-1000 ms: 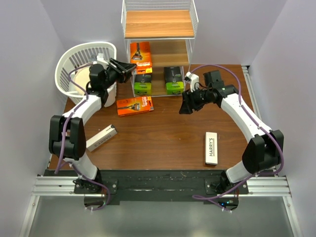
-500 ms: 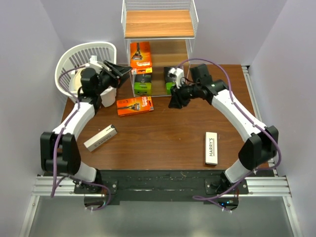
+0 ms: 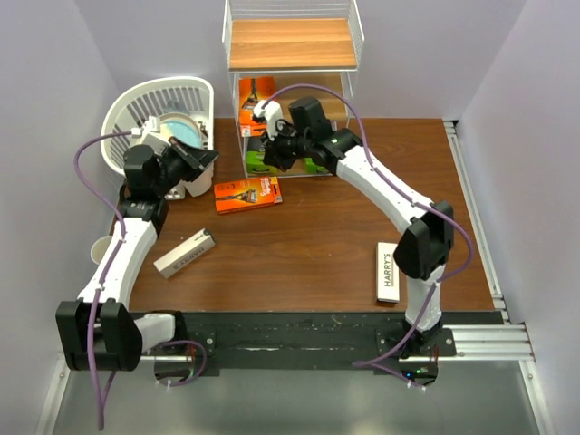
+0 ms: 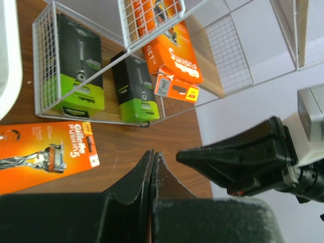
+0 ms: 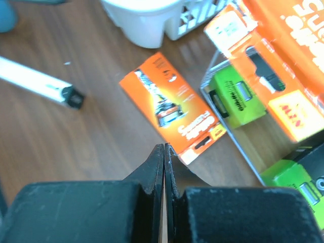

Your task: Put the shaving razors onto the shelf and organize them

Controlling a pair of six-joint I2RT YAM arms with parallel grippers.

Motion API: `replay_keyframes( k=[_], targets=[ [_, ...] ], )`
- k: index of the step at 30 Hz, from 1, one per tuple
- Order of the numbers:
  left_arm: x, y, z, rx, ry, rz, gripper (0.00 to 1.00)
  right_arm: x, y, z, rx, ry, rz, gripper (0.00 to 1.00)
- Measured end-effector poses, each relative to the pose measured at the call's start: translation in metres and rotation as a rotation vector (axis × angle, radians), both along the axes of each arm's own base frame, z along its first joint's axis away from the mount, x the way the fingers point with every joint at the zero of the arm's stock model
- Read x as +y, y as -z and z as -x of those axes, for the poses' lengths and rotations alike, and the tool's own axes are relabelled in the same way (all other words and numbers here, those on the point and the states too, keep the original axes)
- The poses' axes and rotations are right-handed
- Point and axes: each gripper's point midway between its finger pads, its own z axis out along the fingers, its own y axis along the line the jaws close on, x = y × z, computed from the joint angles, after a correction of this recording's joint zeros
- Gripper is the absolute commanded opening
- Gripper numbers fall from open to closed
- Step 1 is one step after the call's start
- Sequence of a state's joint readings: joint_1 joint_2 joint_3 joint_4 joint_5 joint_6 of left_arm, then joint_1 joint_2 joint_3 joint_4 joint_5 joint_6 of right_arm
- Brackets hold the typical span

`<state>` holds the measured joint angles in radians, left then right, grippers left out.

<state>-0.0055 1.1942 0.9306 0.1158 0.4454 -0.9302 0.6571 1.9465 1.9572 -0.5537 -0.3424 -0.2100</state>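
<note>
Right arm swung left since last frame; I saw right gripper (image 3: 275,152) at front of shelf (image 3: 290,43), fingers pressed together, empty. Left gripper (image 4: 153,156) drew back beside basket (image 3: 136,113), clenched on nothing. Loose orange box (image 3: 247,194) and white boxes (image 3: 184,253) lay on table (image 3: 308,240); shelved orange box (image 4: 169,48) and green packs (image 4: 78,66) sat inside shelf.

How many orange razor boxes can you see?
2. One orange box lies flat on the table before the shelf; the second orange box is inside it. Others may be hidden.
</note>
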Motion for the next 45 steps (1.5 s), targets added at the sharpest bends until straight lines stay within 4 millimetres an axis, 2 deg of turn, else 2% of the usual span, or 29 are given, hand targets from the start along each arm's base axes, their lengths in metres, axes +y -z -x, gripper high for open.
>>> replay_keyframes(
  k=[7,10,16,22,28,33,34,38,41,42,45],
  targets=[
    [0.02,0.0,0.007,-0.014,-0.042,-0.056,0.0,0.009,0.016,-0.031,-0.047,0.068,0.05,0.0],
    [0.024,0.001,0.009,-0.018,-0.053,-0.064,0.0,0.012,0.011,-0.046,-0.088,0.098,0.051,0.0],
    [0.03,0.014,0.013,0.011,-0.064,-0.071,0.0,0.017,0.0,-0.075,-0.189,0.162,0.052,0.0],
    [0.034,0.021,0.013,0.031,-0.076,-0.072,0.0,0.023,0.008,-0.1,-0.247,0.205,0.071,0.0],
    [0.036,0.023,0.013,0.035,-0.082,-0.071,0.0,0.027,0.017,-0.114,-0.286,0.222,0.09,0.0],
    [0.038,0.033,0.015,0.057,-0.084,-0.07,0.0,0.03,0.009,-0.119,-0.328,0.224,0.085,0.0],
    [0.038,0.035,0.015,0.06,-0.086,-0.069,0.01,0.029,0.008,-0.12,-0.335,0.225,0.086,0.0],
    [0.038,0.035,0.015,0.059,-0.081,-0.071,0.3,0.034,0.006,-0.12,-0.359,0.214,0.084,0.0],
    [0.037,0.036,0.016,0.06,-0.077,-0.075,0.41,0.036,0.011,-0.115,-0.359,0.193,0.082,0.18],
    [0.037,0.037,0.016,0.063,-0.077,-0.074,0.42,0.035,0.015,-0.11,-0.345,0.184,0.087,0.31],
    [0.037,0.052,0.019,0.096,-0.078,-0.073,0.44,0.026,0.028,-0.087,-0.277,0.149,0.1,0.49]
  ],
)
